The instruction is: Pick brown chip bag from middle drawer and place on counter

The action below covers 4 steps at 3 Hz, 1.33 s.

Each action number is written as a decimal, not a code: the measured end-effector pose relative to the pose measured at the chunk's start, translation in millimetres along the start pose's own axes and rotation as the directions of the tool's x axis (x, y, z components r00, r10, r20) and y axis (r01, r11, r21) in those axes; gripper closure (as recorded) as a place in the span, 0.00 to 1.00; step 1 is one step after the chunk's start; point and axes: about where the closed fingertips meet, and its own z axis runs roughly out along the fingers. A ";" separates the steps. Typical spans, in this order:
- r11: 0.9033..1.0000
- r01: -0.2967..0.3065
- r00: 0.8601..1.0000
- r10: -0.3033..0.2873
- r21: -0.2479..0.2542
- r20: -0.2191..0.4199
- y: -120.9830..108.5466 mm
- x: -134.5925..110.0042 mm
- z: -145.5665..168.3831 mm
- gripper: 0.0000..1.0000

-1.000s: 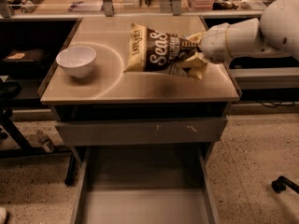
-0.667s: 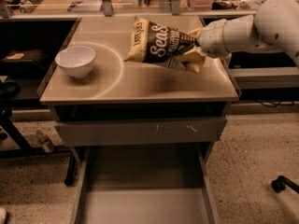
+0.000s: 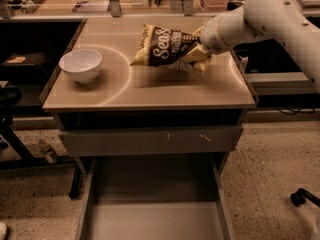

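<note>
Camera view: the gripper has its fingers clamped on the pale right end of the bag. The bag hangs just clear of the counter, with its shadow beneath it. Over the last second it has drifted left, away from the right edge, so I judge only lowering and release remain. The bowl sits well apart to the left, with bare top between. The drawer stands open below.

Glossy counter; crinkly chip bag in smooth white gripper
</note>
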 end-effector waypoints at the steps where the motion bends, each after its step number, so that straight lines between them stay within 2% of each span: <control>1: 1.000 0.003 0.997 -0.004 -0.021 -0.072 -4.2 5.6 11.3 1.00; 3: 0.998 -0.014 0.997 0.009 -0.062 -0.078 -5.9 11.5 14.0 1.00; 4: 0.998 -0.014 0.997 0.009 -0.063 -0.078 -5.9 11.5 14.1 0.81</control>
